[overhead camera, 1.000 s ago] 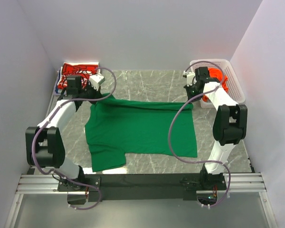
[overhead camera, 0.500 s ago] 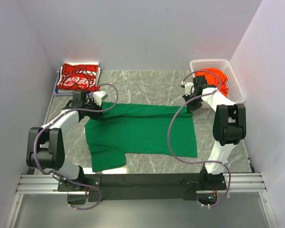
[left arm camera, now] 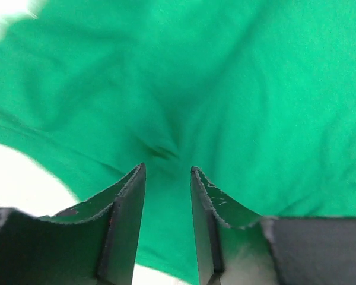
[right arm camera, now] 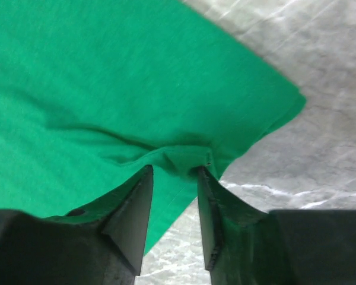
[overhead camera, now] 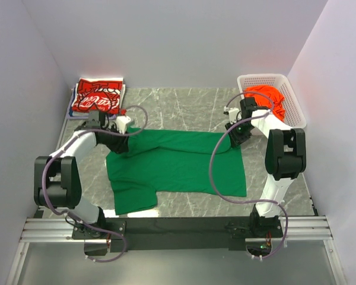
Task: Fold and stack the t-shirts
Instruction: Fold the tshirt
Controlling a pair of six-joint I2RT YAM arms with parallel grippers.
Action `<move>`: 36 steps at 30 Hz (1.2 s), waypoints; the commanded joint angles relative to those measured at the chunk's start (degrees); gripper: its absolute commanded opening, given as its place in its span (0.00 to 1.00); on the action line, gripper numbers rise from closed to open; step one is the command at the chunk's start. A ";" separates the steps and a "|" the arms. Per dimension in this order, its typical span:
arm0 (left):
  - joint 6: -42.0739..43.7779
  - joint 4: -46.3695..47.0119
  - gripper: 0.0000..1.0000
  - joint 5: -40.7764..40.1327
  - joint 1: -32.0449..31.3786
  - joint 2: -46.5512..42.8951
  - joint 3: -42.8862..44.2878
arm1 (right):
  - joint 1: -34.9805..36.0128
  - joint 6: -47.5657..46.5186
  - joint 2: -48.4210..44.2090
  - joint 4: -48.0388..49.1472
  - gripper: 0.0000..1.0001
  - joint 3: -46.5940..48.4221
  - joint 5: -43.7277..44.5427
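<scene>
1. The green t-shirt (overhead camera: 178, 169) is spread on the desk (overhead camera: 184, 104) between the arms.
2. The left fingers (left arm camera: 127, 225) are seen parted over its far left corner, with nothing clamped.
3. The right fingers (right arm camera: 133, 219) are seen parted at its far right corner, where a small fold is puckered.

The green t-shirt (overhead camera: 178, 163) lies flat in the middle of the table (overhead camera: 178, 107), so I can pass right over it. My left gripper (left arm camera: 168, 169) and my right gripper (right arm camera: 175, 169) sit low at its two far corners, and their cables (overhead camera: 213, 169) loop over it. Behind the green t-shirt is a bare strip of table, with the red t-shirt (overhead camera: 98, 98) at the left end, the white basket (overhead camera: 262, 77) holding the orange t-shirt (overhead camera: 267, 94) at the right end, and walls (overhead camera: 24, 89) close by on the left, right and back.
</scene>
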 commanded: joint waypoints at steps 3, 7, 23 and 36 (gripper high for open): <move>1.46 -2.23 0.49 5.07 1.08 3.24 9.44 | 0.13 -0.50 -3.79 -2.85 0.44 4.19 -2.24; -0.91 -2.40 0.58 7.35 0.91 9.99 14.87 | 0.13 1.08 -1.25 -4.69 0.42 8.05 -3.55; 3.12 -8.46 0.15 8.58 -2.43 16.26 15.51 | 0.13 2.40 2.19 -5.84 0.35 11.67 -2.85; 28.51 -17.69 0.47 3.94 -6.65 -1.05 -1.53 | 0.22 1.44 0.87 -6.54 0.34 10.00 -3.29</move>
